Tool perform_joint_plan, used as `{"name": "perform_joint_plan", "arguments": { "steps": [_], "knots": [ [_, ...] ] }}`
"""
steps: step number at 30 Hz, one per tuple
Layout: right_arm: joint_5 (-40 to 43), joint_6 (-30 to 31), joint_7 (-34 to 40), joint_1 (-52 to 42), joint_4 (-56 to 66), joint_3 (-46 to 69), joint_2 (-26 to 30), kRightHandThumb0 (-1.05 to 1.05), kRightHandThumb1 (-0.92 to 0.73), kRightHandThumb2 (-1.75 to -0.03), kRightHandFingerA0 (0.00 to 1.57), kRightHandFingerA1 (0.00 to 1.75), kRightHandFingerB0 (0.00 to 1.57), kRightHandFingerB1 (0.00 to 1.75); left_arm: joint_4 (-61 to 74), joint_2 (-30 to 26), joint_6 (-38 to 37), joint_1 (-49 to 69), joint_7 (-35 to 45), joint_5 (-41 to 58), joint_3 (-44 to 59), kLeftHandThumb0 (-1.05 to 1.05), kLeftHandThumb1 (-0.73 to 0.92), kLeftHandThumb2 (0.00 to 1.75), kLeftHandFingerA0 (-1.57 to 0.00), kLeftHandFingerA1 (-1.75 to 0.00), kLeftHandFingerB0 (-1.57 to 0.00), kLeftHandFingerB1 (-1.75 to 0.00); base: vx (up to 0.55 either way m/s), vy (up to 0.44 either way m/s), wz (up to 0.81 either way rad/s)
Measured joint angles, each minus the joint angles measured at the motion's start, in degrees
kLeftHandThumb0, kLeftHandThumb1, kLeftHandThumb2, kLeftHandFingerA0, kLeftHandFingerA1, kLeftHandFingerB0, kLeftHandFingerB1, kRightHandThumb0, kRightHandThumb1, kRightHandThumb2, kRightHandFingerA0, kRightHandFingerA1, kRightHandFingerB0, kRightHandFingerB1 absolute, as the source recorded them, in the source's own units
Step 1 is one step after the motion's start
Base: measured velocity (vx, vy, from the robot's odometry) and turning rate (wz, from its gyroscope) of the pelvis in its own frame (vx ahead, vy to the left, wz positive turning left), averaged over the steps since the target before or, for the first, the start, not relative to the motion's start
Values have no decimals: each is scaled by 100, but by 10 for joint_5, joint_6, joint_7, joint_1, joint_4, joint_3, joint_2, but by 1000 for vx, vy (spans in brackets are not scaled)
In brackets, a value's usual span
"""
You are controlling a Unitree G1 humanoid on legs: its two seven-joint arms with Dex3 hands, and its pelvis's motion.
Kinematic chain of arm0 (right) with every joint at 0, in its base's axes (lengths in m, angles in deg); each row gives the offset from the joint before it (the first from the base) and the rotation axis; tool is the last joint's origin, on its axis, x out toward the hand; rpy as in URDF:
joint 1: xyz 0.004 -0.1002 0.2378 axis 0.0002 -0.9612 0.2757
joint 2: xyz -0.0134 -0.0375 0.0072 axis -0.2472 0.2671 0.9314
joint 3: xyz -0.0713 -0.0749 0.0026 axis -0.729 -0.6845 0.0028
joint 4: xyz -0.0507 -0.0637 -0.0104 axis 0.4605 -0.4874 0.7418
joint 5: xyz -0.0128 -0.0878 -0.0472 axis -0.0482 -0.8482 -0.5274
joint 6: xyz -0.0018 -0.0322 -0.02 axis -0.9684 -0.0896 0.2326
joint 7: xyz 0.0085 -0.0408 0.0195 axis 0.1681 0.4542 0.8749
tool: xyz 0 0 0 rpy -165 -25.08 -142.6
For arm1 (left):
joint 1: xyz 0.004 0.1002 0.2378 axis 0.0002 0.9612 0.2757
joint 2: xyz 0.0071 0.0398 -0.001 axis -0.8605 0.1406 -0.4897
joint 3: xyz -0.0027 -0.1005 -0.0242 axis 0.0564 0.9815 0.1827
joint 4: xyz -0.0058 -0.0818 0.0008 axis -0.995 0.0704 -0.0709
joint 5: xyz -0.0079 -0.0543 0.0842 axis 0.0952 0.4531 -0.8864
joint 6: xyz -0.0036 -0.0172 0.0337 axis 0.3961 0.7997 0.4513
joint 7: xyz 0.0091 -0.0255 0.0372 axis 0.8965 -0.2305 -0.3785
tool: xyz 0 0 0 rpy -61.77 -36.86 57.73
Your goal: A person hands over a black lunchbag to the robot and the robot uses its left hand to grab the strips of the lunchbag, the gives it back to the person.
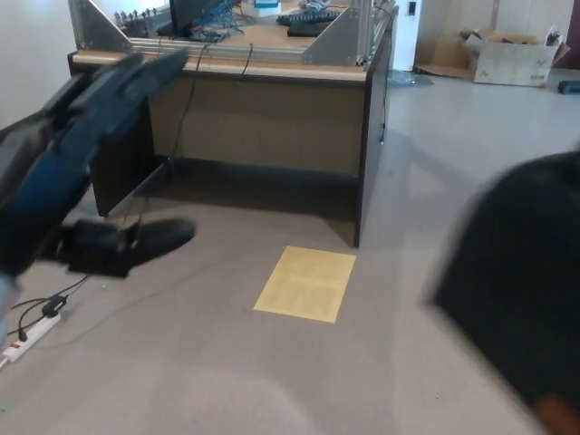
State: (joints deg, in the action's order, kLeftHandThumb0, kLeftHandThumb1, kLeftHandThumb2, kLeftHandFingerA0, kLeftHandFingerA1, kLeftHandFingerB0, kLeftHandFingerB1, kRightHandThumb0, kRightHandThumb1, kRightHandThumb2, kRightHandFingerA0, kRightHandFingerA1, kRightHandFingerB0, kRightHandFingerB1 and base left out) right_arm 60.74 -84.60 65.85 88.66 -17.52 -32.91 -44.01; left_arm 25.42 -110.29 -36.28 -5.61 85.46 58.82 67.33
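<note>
Nearest, at four o'clock, a big blurred black mass, most likely the lunchbag (521, 299), is filling the lower right corner of the head view; its strips are not showing, and no person's hand is clearly showing on it. At nine o'clock the left hand (95, 172) is hanging in the air with its fingers spread wide, the upper fingers (136, 77) stretching toward the table and the thumb (149, 237) pointing right below them, and nothing is sitting between them. The bag and the hand are lying well apart, with bare floor (272, 381) between. The right hand is not showing.

So the task is looking barely begun: the handover seems to be starting, the grab on the strips is not yet done, and the return to the person is left too.

At eight o'clock a power strip (27, 335) is lying on the floor beside its cable. At the centre a yellow sheet (306, 284) is lying flat. Beyond it, at twelve o'clock, the table (272, 118) is standing, and far off at one o'clock a cardboard box (507, 59) is sitting on the floor.
</note>
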Motion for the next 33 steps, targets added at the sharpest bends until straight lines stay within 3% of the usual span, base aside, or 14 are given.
{"name": "perform_joint_plan", "arguments": {
  "steps": [1, 3, 5, 7, 8, 12, 13, 14, 17, 20, 22, 23, 24, 33],
  "knots": [
    [0, -1, 0, 2, -2, 0, 0, -61, -80, -64, 36, 40, 35, 36, 4, 3, 9, -13, 3, -3, -7, -77, 52, 66, -5, -21, -9, -22, 0, 0, 0],
    [0, -4, 0, 4, -5, 0, 0, -67, -66, -99, 33, 54, 25, 47, 8, 9, 26, -34, 8, -9, -20, -78, 50, 66, -5, -20, -10, -22, 0, 0, 0],
    [0, -8, 0, 5, -6, 0, 0, -66, -66, -99, 34, 55, 25, 48, 8, 21, 46, -62, 13, -15, -37, -80, 51, 70, -6, -17, -9, -20, 0, 0, 0],
    [1, -13, 0, 6, -6, 1, 0, -69, -66, -99, 32, 54, 27, 48, 9, 33, 64, -85, 15, -25, -52, -67, 43, 85, 0, -24, -6, -27, 0, 0, 0],
    [1, -15, 0, 6, -6, 1, 0, -62, -78, -64, 35, 40, 36, 37, 10, 38, 72, -93, 16, -30, -58, -76, 49, 66, -5, -20, -9, -22, 0, 0, 0],
    [3, -20, 0, 6, -8, 3, 0, -60, -79, -64, 36, 40, 36, 36, 14, 57, 97, -106, 19, -43, -74, -72, 58, 58, -1, -25, -7, -25, 0, 0, 0],
    [3, -21, 0, 6, -9, 4, 0, -60, -80, -64, 37, 40, 36, 36, 15, 60, 101, -107, 19, -47, -76, -78, 50, 66, -4, -21, -8, -22, 0, 0, 0],
    [4, -22, -1, 6, -10, 4, 0, -69, -67, -100, 34, 54, 27, 48, 15, 65, 108, -109, 19, -53, -82, -74, 59, 59, -1, -24, -6, -24, 0, 0, 0],
    [3, -25, 0, 7, -13, 4, 1, -66, -66, -101, 37, 57, 25, 48, 18, 76, 122, -116, 20, -65, -94, -72, 46, 83, -4, -20, -7, -22, 0, 0, 0],
    [3, -29, 2, 5, -13, 3, 1, -65, -66, -100, 36, 55, 25, 48, 26, 89, 137, -118, 21, -77, -110, -74, 59, 58, -2, -25, -6, -25, 0, 0, 0],
    [2, -29, 3, 4, -12, 3, 1, -66, -66, -100, 36, 55, 26, 48, 29, 100, 144, -119, 22, -84, -119, -74, 46, 83, -5, -19, -7, -21, 0, 0, 0],
    [2, -29, 4, 4, -12, 3, 1, -67, -67, -100, 35, 54, 26, 48, 30, 105, 148, -122, 24, -86, -124, -75, 59, 58, -2, -25, -6, -25, 0, 0, 0],
    [2, -29, 4, 4, -11, 3, 1, -68, -67, -100, 35, 54, 26, 48, 30, 110, 152, -124, 25, -87, -128, -74, 47, 84, -4, -20, -7, -21, 0, 0, 0],
    [-1, -29, 6, 11, -11, 0, 3, -62, -65, -100, 37, 56, 25, 48, 51, 135, 178, -125, 34, -108, -152, -75, 47, 89, 0, -18, -7, -20, 0, 0, 0]
  ]
}}
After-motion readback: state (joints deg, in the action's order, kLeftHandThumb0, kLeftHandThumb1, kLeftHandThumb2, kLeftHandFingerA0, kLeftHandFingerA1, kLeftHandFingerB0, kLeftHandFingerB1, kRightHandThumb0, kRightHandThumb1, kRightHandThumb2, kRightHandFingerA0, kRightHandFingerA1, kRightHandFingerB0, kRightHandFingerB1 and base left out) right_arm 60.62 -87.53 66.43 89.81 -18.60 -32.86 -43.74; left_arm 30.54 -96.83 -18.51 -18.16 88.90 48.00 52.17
